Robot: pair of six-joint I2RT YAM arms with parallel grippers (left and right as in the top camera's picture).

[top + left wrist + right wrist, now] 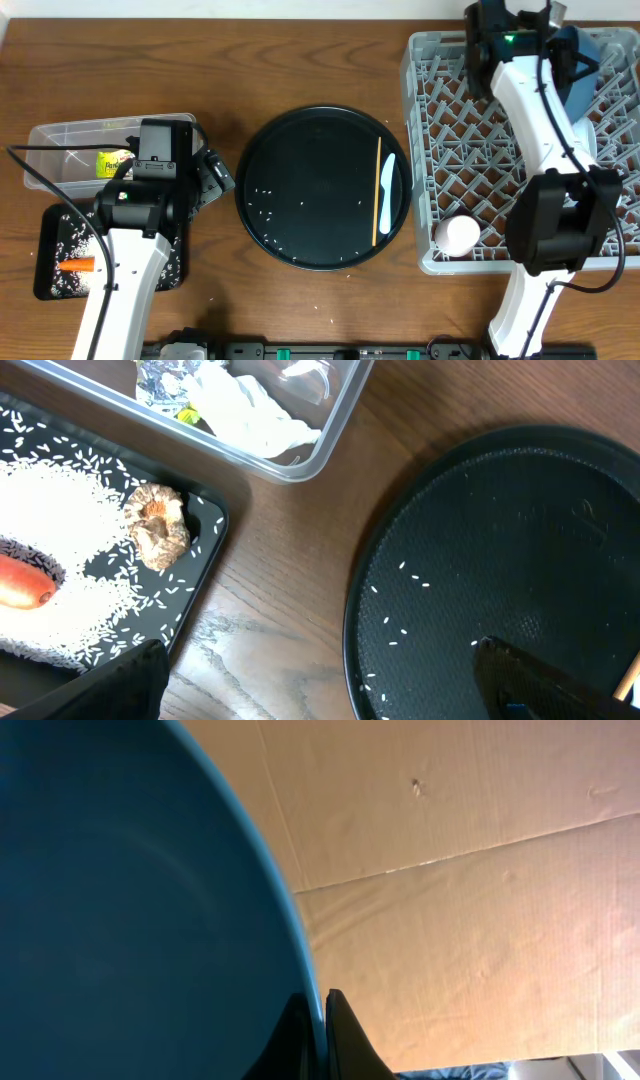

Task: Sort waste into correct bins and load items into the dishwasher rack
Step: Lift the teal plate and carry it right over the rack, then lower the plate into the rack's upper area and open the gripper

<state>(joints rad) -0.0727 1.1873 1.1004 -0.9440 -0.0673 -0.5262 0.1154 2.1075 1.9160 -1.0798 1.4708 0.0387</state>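
Right hand point(318, 1020) is clenched on the rim of the plate point(120, 900), at the far right corner of the rack point(440, 120). Left hand point(330, 685) is released, above the table point(280, 560) between the rectangular tray point(205, 575) and the round tray point(520, 540).

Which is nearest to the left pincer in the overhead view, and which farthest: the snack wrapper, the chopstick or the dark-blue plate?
1. Snack wrapper, in the clear tub next to the left pincer.
2. Chopstick, on the round tray's far side.
3. Dark-blue plate, at the rack's far corner.
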